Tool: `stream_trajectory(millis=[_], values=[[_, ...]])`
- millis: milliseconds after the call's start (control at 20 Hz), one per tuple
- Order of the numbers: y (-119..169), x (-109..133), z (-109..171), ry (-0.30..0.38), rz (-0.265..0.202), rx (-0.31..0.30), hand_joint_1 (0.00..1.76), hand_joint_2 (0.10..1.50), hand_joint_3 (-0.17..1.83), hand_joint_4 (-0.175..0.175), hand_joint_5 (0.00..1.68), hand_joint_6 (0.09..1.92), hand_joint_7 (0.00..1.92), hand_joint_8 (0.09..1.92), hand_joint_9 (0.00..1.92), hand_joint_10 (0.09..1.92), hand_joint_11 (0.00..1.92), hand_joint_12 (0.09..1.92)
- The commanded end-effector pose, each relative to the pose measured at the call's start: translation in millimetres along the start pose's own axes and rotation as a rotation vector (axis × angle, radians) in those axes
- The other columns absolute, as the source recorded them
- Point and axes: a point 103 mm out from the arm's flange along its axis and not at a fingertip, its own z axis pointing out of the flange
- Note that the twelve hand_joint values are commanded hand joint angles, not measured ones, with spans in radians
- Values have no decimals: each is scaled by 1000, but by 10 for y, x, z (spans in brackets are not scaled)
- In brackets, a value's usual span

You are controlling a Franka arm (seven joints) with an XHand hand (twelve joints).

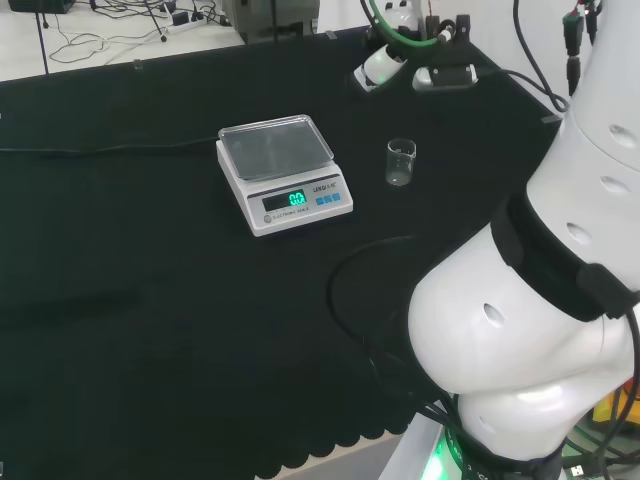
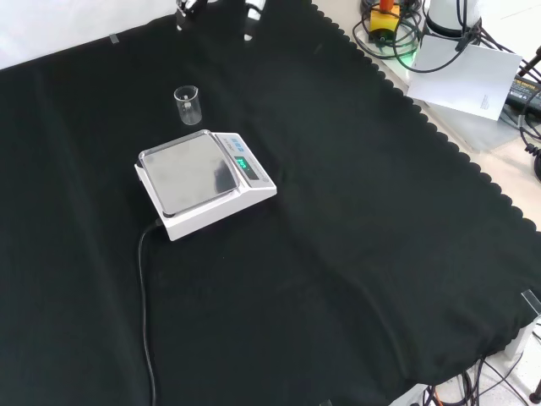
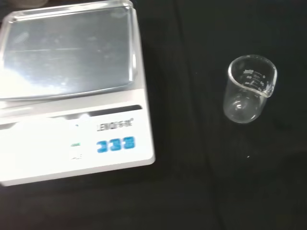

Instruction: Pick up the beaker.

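My hand was open at that moment, and I judged my position from what the wrist camera took in: it looked steeply down on the beaker (image 3: 249,96) and on the scale (image 3: 72,91) beside it, which suggested my hand hung above that pair rather than level with them.

In the head view the beaker (image 1: 400,162) stood upright on the black cloth (image 1: 150,300), to the right of the scale (image 1: 285,172) and clear of it, with a strip of bare cloth between them. In the front view the same beaker (image 2: 187,104) sat farther off than the scale (image 2: 203,182), just beyond its far corner. It looked empty, its mouth facing up, so its long axis ran vertically.

That was the relation my next move turned on, as I judged it: the beaker lay below me, and its wall would have to be met from the side, not from over the rim. Its side away from the scale was open cloth and gave the most room. The scale's side was tighter, and coming down there risked nudging the pan or tipping the light glass.
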Motion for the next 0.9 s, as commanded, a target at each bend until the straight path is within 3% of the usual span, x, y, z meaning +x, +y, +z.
stream_trajectory(millis=[50,450,750,800,900], values=[[342,-270,207,0,12,-49,585,825,383,-16,307,170,229,683,356,806,55,1504],[676,-501,680,18,50,77,570,788,367,-19,278,126,130,693,211,874,0,1536],[844,-591,846,21,59,115,571,787,366,-20,289,126,143,702,223,876,1,1539],[863,-607,858,31,60,121,572,787,366,-16,268,116,145,703,225,875,2,1539],[888,-631,885,54,52,129,578,784,364,46,95,87,136,701,225,873,8,1540]])
